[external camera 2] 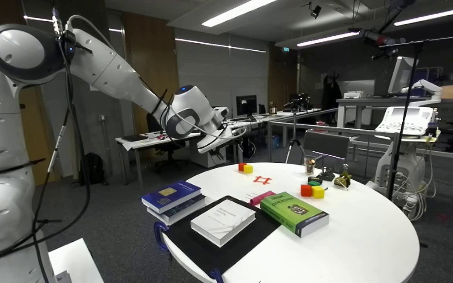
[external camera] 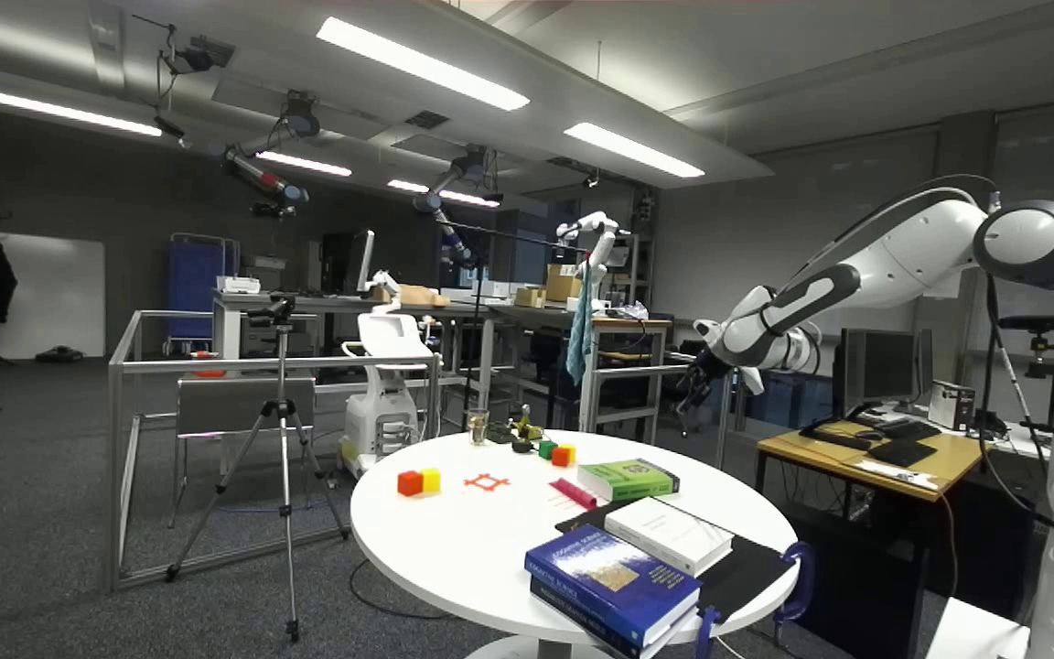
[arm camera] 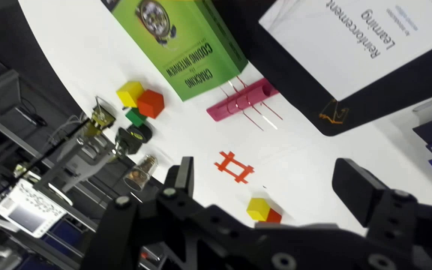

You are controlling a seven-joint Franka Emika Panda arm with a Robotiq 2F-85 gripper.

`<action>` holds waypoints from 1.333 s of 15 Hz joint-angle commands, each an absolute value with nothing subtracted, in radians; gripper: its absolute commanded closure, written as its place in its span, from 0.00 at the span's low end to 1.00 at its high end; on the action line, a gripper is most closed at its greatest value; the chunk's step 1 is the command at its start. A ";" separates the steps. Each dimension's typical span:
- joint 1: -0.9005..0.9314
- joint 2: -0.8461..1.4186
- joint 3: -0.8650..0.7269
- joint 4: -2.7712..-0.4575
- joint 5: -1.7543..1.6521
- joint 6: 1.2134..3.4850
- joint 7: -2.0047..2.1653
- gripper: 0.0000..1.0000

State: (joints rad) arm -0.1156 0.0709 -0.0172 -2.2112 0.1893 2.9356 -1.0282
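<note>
My gripper [arm camera: 264, 180] is open and empty. It hangs in the air above the white round table [external camera: 454, 540]; it also shows in both exterior views [external camera: 693, 394] [external camera 2: 218, 154]. Between its fingers, in the wrist view, a yellow cube [arm camera: 258, 208] and a partly hidden red cube [arm camera: 274, 216] lie below on the table, touching or nearly so. A flat red square frame [arm camera: 225, 163] lies near them. A pink rolled piece with thin strips [arm camera: 251, 95] lies by a green book [arm camera: 186, 56]. A white book [arm camera: 324, 56] rests on a black mat [arm camera: 291, 90].
Two stacked blue books [external camera 2: 171, 195] sit at the table edge beside blue clamps [external camera 2: 159, 234]. Another cube group, yellow [external camera 2: 318, 192], red [external camera 2: 306, 190] and green [external camera 2: 313, 183], stands near a glass [external camera 2: 310, 165] and small dark objects [external camera 2: 326, 174]. A tripod [external camera: 283, 412] stands beyond the table.
</note>
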 commanded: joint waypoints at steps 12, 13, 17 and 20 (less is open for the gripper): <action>-0.036 -0.101 -0.083 -2.000 0.117 2.082 -0.728 0.00; -0.038 -0.114 -0.074 -2.044 0.074 2.137 -0.718 0.00; -0.039 -0.111 -0.077 -2.030 0.097 2.115 -0.719 0.00; -0.039 -0.109 -0.077 -2.030 0.098 2.115 -0.719 0.00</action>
